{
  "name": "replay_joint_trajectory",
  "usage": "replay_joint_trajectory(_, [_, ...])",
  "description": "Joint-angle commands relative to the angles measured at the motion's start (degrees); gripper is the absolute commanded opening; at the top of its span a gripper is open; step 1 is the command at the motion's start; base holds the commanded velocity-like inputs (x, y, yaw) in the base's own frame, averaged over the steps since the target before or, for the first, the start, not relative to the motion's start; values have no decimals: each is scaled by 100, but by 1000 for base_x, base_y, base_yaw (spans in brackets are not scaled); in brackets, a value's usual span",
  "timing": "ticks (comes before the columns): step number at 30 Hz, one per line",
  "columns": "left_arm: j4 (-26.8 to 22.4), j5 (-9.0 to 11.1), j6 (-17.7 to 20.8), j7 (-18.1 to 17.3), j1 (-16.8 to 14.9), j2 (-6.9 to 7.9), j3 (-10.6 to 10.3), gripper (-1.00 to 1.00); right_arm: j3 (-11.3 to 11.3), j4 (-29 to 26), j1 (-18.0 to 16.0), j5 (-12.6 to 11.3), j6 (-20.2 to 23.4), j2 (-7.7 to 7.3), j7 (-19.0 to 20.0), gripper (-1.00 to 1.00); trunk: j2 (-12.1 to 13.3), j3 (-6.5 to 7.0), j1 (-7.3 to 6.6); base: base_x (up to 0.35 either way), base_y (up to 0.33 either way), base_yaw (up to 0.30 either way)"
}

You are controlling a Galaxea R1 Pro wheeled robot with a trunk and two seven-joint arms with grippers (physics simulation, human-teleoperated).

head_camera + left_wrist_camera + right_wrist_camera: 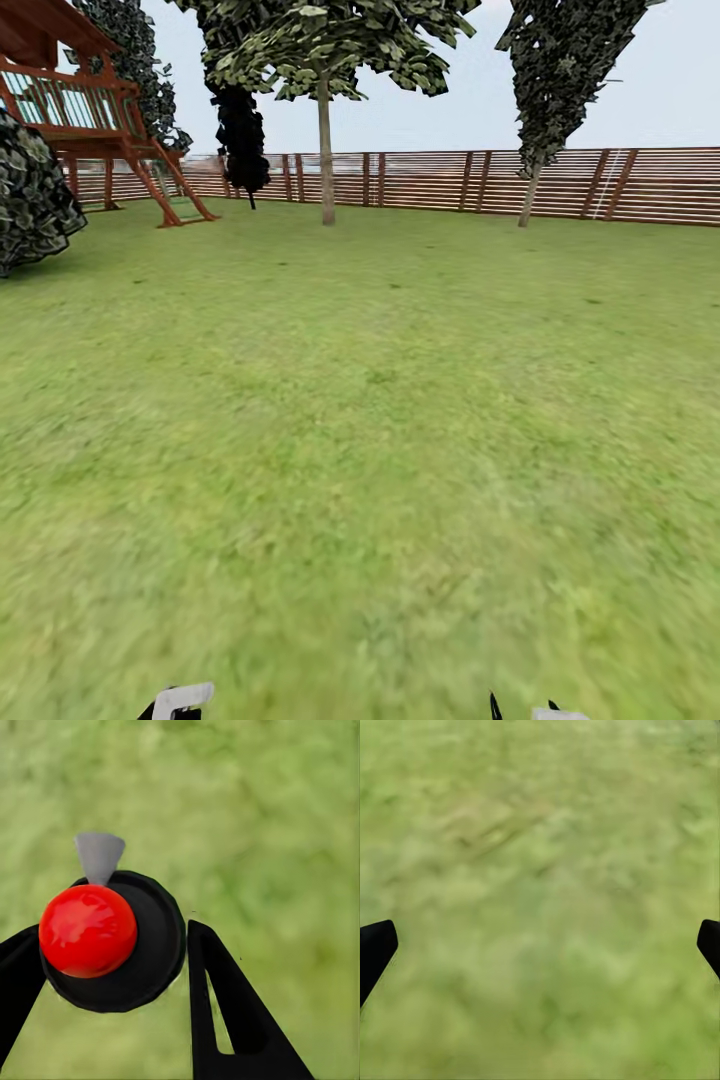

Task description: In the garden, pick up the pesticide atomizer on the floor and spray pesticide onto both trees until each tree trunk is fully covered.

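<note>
Across the lawn [380,420], along the far fence [450,180], both trees [325,150] are standing well apart from the robot, one trunk leaning [530,195]. The left gripper [112,967] is clamping the pesticide atomizer [142,960], fingers pressing its round black body. Looks light, rigid and smooth; that body hold seems right, trigger head clear. The right gripper [540,945] is hanging over grass, fingers wide apart.
</note>
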Motion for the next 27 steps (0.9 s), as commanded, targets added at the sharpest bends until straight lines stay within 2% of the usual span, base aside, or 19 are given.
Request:
replay_joint_trajectory(1, [0,0,2,0,0,0,0,-100,0,-2,0,0,0,0,0,100,0,0,0,338,0,0])
replay_joint_trajectory(14, [16,0,4,-3,0,-26,1,-100,0,-2,0,-4,0,0,0,100,0,0,0,338,0,0])
replay_joint_trajectory(17, [24,0,11,-8,0,-41,0,-100,-30,-24,0,-36,-9,85,-15,100,0,0,0,338,0,0])
replay_joint_trajectory(27, [66,0,12,-9,0,-44,0,-100,9,-27,0,-9,-24,75,13,100,0,-4,0,338,0,27])
